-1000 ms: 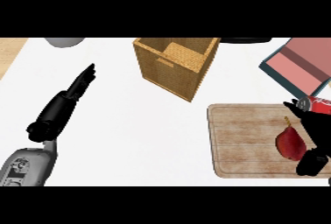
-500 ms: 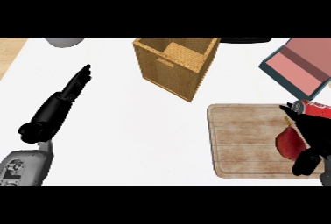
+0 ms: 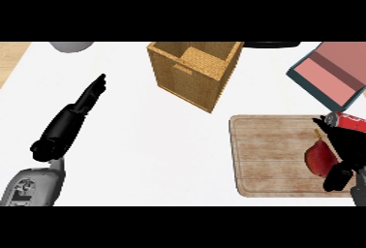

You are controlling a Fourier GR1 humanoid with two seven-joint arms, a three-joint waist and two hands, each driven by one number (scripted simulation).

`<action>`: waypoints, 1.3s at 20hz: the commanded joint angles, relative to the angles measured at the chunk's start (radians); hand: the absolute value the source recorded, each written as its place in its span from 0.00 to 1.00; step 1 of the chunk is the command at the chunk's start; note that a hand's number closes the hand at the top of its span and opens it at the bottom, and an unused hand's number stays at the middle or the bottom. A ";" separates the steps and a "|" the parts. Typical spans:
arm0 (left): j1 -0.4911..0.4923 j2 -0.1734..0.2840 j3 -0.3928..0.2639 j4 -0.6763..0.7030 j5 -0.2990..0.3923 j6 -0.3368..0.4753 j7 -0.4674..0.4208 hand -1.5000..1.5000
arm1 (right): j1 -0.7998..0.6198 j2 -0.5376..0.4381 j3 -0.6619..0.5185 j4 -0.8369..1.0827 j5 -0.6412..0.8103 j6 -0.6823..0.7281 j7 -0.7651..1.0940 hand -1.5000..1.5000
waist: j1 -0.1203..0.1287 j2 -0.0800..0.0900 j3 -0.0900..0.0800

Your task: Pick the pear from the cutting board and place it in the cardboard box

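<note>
1. head view, progress: the pear (image 3: 316, 159) lies on the cutting board (image 3: 275, 155), under and just to the inner side of the right hand (image 3: 342, 154). it does not look lifted, so i judge the pick as only begun; the lift, the carry and the drop into the box are all left to do.
2. head view, right hand: it comes in from the lower right edge and lies over the pear's outer side, fingers still open and stretched out past it. i read it as not yet grasping the pear, though the hand hides much of the contact.
3. head view, left hand: the left hand (image 3: 71, 121) rests well apart from the pear on the white bench (image 3: 150, 145), fingers straight and released, holding nothing.
4. head view, containers: the cardboard box (image 3: 194, 71) stands ahead of the right hand and toward the left hand's side, clear of the board. its top is open, and what shows of the inside holds nothing.
5. head view, other things: a red can (image 3: 349, 119) lies just beyond the right hand's fingertips, at the board's far corner.
</note>
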 commanded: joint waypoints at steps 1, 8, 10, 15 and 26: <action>0.000 0.003 0.022 0.000 0.000 -0.024 -0.007 0.50 | -0.051 0.024 -0.001 0.136 0.036 -0.042 -0.077 0.00 | 0.003 0.001 0.000; -0.008 -0.013 0.027 -0.001 -0.020 -0.008 0.002 0.50 | -0.012 -0.010 0.036 0.063 0.103 -0.158 -0.221 1.00 | 0.001 0.000 0.000; -0.024 -0.013 0.034 -0.006 0.008 -0.040 0.027 0.50 | -0.043 -0.043 -0.012 0.177 0.107 -0.219 -0.317 1.00 | 0.002 0.001 0.000; -0.020 -0.022 0.028 -0.036 -0.018 -0.023 0.046 0.50 | -0.060 0.018 0.039 0.161 0.195 -0.309 -0.295 1.00 | 0.004 0.000 0.000; -0.071 -0.030 0.005 0.016 -0.010 -0.060 0.020 0.50 | -0.592 0.261 0.078 0.477 0.112 -0.387 -0.440 1.00 | 0.073 0.016 0.002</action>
